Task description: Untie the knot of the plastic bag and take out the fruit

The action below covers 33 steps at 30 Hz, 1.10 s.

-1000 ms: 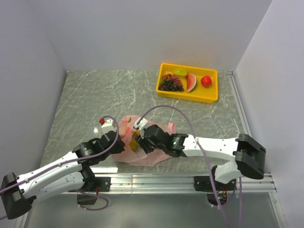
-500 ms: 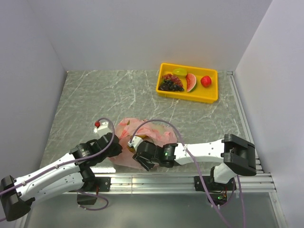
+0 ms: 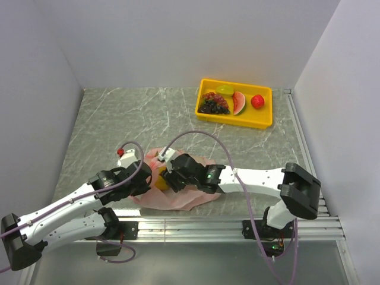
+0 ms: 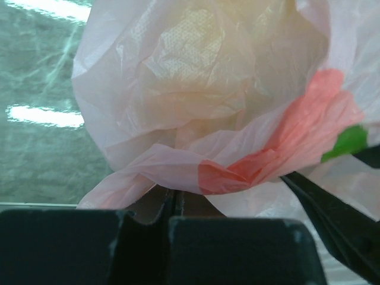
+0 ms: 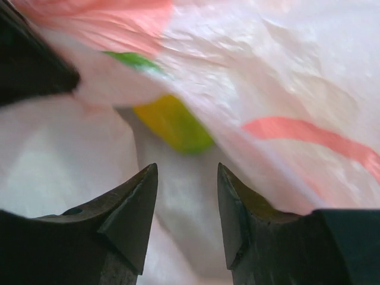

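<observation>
Plastic bag (image 3: pixel 189 199) sits on the tabletop (image 3: pixel 119 119) by the near edge, between both arms. We see the left pincer (image 4: pixel 172 208) pressed together on a twisted pink fold, and the right pincer (image 5: pixel 187 208) spread just short of a yellow fruit (image 5: pixel 172 123). Risk, as we judge it: the right one nips film along with the fruit and tears or drags the bag, or the thin fold slips out on the left.

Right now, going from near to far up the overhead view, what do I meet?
Aluminium rail → plastic bag → yellow tray.
</observation>
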Each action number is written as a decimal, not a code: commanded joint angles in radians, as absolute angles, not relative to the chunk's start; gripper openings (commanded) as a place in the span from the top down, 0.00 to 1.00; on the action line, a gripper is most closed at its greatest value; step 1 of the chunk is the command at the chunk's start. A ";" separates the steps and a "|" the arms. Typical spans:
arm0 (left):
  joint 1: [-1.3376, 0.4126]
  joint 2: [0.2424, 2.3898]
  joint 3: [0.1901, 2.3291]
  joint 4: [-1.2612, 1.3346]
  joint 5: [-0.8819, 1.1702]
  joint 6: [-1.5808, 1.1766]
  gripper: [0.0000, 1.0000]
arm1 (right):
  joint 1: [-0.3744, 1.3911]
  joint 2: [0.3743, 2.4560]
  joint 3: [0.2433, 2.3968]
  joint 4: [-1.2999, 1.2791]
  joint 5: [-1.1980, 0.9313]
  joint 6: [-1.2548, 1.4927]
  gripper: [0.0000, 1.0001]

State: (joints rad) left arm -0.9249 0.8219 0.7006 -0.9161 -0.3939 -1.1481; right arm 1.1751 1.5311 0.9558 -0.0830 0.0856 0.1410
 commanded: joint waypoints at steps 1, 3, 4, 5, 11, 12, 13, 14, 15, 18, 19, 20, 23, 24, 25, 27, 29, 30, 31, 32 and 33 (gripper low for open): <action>-0.923 0.811 0.744 -1.002 -0.428 -1.180 0.99 | 1.175 1.586 1.003 0.075 0.022 0.049 0.46; -0.923 0.824 0.744 -1.002 -0.428 -1.180 0.99 | 1.177 1.634 1.018 0.098 0.003 0.011 0.36; -0.923 0.827 0.741 -1.000 -0.426 -1.180 0.99 | 1.177 1.655 1.040 0.109 0.002 0.009 0.32; -0.923 0.833 0.741 -0.993 -0.420 -1.177 1.00 | 1.175 1.693 1.049 0.118 0.003 -0.027 0.26; -0.922 0.827 0.716 -0.966 -0.405 -1.186 0.99 | 1.175 1.807 1.089 0.178 -0.067 -0.096 0.18; -0.923 0.827 0.709 -0.962 -0.405 -1.190 0.99 | 1.175 1.821 1.098 0.182 -0.087 -0.101 0.18; -0.922 0.824 0.709 -0.963 -0.402 -1.193 1.00 | 1.177 1.851 1.103 0.189 -0.106 -0.103 0.18; -0.923 0.819 0.709 -0.963 -0.405 -1.196 0.99 | 1.177 1.868 1.109 0.192 -0.135 -0.103 0.18; -0.923 0.816 0.706 -0.962 -0.403 -1.200 0.99 | 1.175 1.881 1.108 0.199 -0.147 -0.100 0.18; -0.923 0.807 0.706 -0.969 -0.408 -1.209 0.99 | 1.170 1.911 1.082 0.264 -0.199 -0.075 0.22; -0.923 0.804 0.706 -0.966 -0.408 -1.210 0.99 | 1.170 1.917 1.077 0.282 -0.209 -0.068 0.28; -0.923 0.802 0.704 -0.966 -0.408 -1.209 0.99 | 1.167 1.916 1.074 0.285 -0.210 -0.058 0.32; -0.923 0.805 0.706 -0.968 -0.416 -1.209 0.99 | 1.157 1.867 1.034 0.319 -0.203 -0.045 0.73; -0.923 0.807 0.710 -0.968 -0.423 -1.207 1.00 | 1.152 1.849 1.007 0.324 -0.193 -0.041 0.80; -0.923 0.807 0.712 -0.971 -0.429 -1.204 0.99 | 1.144 1.804 0.996 0.308 -0.186 -0.041 0.87; -0.923 0.810 0.719 -0.969 -0.446 -1.200 0.99 | 1.141 1.757 0.962 0.285 -0.169 -0.046 0.90; -0.922 0.813 0.727 -0.974 -0.480 -1.192 0.99 | 1.138 1.688 0.933 0.252 -0.141 -0.051 0.95; -0.922 0.816 0.735 -0.980 -0.498 -1.189 0.99 | 1.138 1.649 0.907 0.224 -0.135 -0.051 0.97; -0.922 0.818 0.739 -0.985 -0.530 -1.186 0.99 | 1.138 1.628 0.894 0.210 -0.129 -0.048 0.98; -0.922 0.821 0.744 -0.991 -0.547 -1.183 1.00 | 1.138 1.608 0.878 0.203 -0.121 -0.046 0.98; -0.920 0.825 0.750 -0.991 -0.560 -1.174 0.99 | 1.137 1.586 0.849 0.193 -0.114 -0.045 1.00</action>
